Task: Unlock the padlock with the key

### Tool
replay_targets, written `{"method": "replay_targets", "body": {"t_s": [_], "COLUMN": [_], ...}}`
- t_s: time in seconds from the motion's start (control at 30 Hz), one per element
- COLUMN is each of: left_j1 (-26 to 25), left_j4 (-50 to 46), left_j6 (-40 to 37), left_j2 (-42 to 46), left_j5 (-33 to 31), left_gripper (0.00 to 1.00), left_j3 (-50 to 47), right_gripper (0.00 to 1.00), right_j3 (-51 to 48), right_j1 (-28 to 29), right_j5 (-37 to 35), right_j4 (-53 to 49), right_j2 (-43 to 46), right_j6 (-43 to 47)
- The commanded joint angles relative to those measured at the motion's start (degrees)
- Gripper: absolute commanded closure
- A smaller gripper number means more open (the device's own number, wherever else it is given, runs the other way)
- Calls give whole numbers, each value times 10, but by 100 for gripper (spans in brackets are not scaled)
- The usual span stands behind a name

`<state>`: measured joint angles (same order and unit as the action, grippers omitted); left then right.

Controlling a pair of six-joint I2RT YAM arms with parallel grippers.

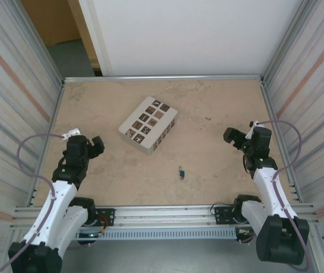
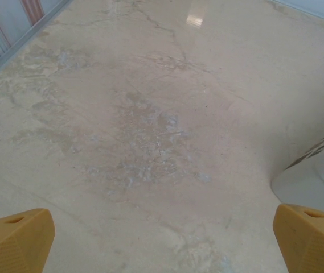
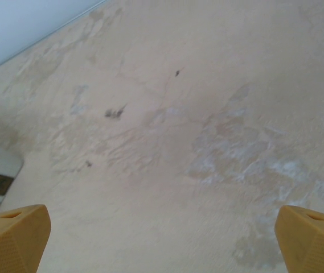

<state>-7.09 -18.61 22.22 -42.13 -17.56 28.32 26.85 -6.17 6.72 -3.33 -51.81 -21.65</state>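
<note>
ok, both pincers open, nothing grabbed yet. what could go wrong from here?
The small item lies on the smooth table, too tiny to tell key from lock; a pinch may skid it. The left pincer and right pincer flank it; converging, they might collide. The white box beyond it could get clipped.

You've got two grippers, a left gripper [image 1: 98, 145] and a right gripper [image 1: 228, 135], plus one table [image 1: 207, 159], one white patterned box [image 1: 148, 124] and one small blue-and-dark item [image 1: 181, 173]

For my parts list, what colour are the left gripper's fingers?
Orange-yellow fingers, clearest in left wrist view.
</note>
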Motion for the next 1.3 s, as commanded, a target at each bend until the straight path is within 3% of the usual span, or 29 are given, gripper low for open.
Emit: {"method": "replay_targets", "body": {"t_s": [0.0,0.07,0.2,0.53,0.8,0.93,1.1,1.27], "left_j1": [6,5,7,7,7,9,10,11], "left_j4": [86,110,162,300,397,420,474,539], "left_j6": [-73,-83,-107,-151,-166,-176,-182,-194], "left_j2": [-35,-54,-76,-103,-121,-135,-161,-191], "left_j5": [-1,-9,-1,-25,-25,-23,-15,3], "left_gripper": [1,1,1,1,1,1,1,1], "left_j3": [-12,-18,-28,-87,-127,-128,-137,-151], "right_gripper": [1,1,1,1,1,1,1,1], "right_j3": [-23,-31,-60,-98,-122,-111,-43,-34], "right_j1": [-4,-4,-6,-9,-21,-20,15,27], "right_j5": [-50,-81,-79,1,1,5,-29,-40], "right_j4": [121,156,247,462,624,631,501,490], "right_j2": [-22,-40,-91,-224,-332,-362,-361,-365], "right_j6": [34,39,84,115,119,120,153,166]}}
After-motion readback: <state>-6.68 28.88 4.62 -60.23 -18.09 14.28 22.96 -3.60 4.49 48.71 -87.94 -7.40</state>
